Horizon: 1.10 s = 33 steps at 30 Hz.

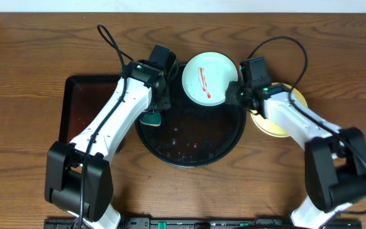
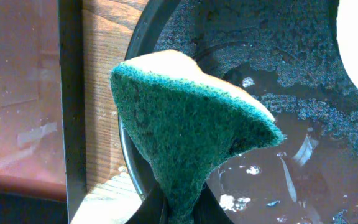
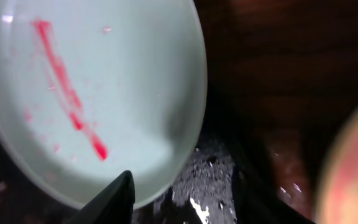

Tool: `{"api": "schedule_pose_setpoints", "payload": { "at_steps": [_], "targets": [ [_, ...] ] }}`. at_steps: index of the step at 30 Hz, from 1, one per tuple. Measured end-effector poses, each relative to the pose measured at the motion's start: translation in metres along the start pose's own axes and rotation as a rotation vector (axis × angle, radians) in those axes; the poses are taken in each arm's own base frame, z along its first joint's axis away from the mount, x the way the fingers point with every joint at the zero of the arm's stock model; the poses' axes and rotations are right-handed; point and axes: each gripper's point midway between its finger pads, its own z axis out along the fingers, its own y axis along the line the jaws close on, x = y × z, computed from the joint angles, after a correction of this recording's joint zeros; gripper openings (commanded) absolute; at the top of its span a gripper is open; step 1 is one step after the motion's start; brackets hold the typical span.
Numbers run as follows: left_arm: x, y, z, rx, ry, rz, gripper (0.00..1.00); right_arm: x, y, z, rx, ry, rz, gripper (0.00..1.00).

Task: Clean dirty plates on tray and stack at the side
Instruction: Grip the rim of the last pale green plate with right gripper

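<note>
Step in hand, as judged: scrubbing the blue-green plate (image 1: 208,77) over the tray (image 1: 189,147). To do it well, the right pincer (image 1: 237,90) should steady the plate by its rim. The left pincer (image 2: 173,210) should bring the sponge (image 2: 191,130) green face down onto the red smear (image 3: 67,93) and wipe along the streak rather than across it. Pressure should be light enough that the plate does not twist out of the hold, and runoff should fall inside the tray. Left pincer: closed narrowly on the lower end of the sponge, which fans out ahead of the fingers with its scouring side toward the wrist camera. The sponge hangs over the tray's wet floor, just inside the rim. The plate lies ahead and to the right of this pincer, apart from the sponge. Right pincer: set at the plate's edge, with the rim passing between the two fingers and one finger (image 3: 114,199) over the plate's face. The gap looks moderate; whether the fingers actually clamp the rim cannot be told. The smear lies ahead and left of this pincer, unwiped. A yellow plate (image 1: 267,127) rests on the table (image 1: 30,63) just behind the right pincer, outside the tray and partly under the arm. A rectangular tray (image 1: 81,102) lies on the outer side of the left pincer. No third plate is visible.
</note>
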Motion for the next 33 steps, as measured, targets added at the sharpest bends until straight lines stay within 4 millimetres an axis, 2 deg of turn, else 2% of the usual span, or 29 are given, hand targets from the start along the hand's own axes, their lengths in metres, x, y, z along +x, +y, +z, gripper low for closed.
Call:
{"api": "schedule_pose_setpoints", "payload": {
  "at_steps": [5,10,14,21,23,29,30,31,33],
  "targets": [
    [0.000,0.000,0.000,0.000,0.000,0.000,0.08,0.017,-0.007,0.028,0.044,0.042,0.017,0.45],
    [0.000,0.000,0.000,0.000,0.000,0.000,0.08,0.019,-0.003,0.029,0.039,0.047,0.018,0.31],
    [0.000,0.000,0.000,0.000,0.000,0.000,0.08,0.033,0.011,0.029,0.025,0.077,-0.007,0.19],
    [0.000,0.000,0.000,0.000,0.000,0.000,0.08,0.069,0.029,0.025,-0.014,0.203,-0.072,0.13],
    [0.000,0.000,0.000,0.000,0.000,0.000,0.08,0.078,0.031,0.022,-0.019,0.246,-0.075,0.13],
    [0.000,0.000,0.000,0.000,0.000,0.000,0.08,0.106,0.034,0.008,-0.029,0.361,-0.102,0.24],
    [0.000,0.000,0.000,0.000,0.000,0.000,0.08,0.109,0.033,0.005,-0.030,0.373,-0.111,0.27],
    [0.000,0.000,0.000,0.000,0.000,0.000,0.08,0.110,0.034,0.002,-0.034,0.379,-0.122,0.36],
    [0.000,0.000,0.000,0.000,0.000,0.000,0.08,0.106,0.036,-0.009,-0.049,0.369,-0.164,0.40]
  ]
}}
